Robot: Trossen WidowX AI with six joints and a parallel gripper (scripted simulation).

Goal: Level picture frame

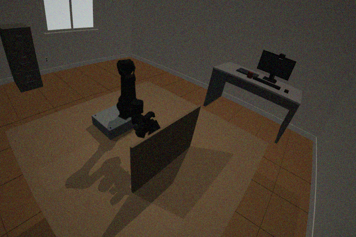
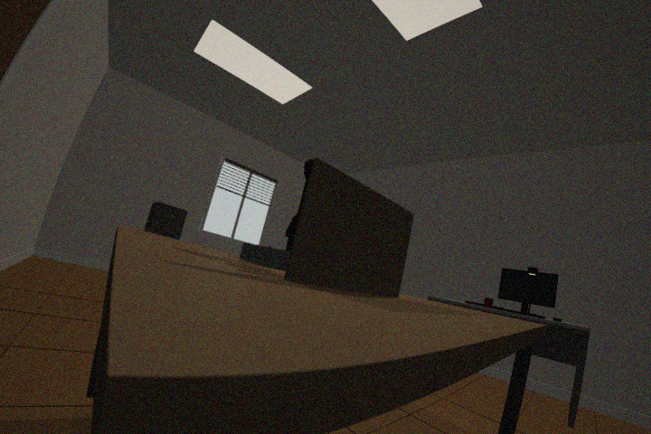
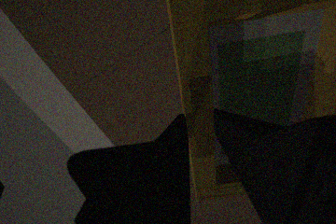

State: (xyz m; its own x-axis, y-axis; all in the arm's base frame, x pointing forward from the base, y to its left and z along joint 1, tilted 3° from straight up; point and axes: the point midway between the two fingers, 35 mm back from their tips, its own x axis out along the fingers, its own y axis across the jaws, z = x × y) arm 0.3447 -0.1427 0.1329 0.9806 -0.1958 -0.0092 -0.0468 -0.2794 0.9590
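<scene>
The picture frame (image 3: 203,170) shows in the wrist view as a gold-brown border around a pale mat and a dark green picture. My gripper (image 3: 197,117) is shut on its side rail, with one dark fingertip outside the rail's edge and the other over its inner side. The standing wall panel (image 1: 164,148) (image 2: 354,230) shows only its dark back in the top and exterior views and hides the frame there. The screw and the notched strip are hidden. How level the frame hangs cannot be told from these views.
The dark arm (image 1: 127,89) rises from a grey base box (image 1: 111,118) behind the panel, on a wooden table top (image 1: 58,145) (image 2: 208,327). A desk (image 1: 256,86) with a monitor (image 1: 276,64) (image 2: 527,287) stands at the right. A filing cabinet (image 1: 21,58) stands at the far left.
</scene>
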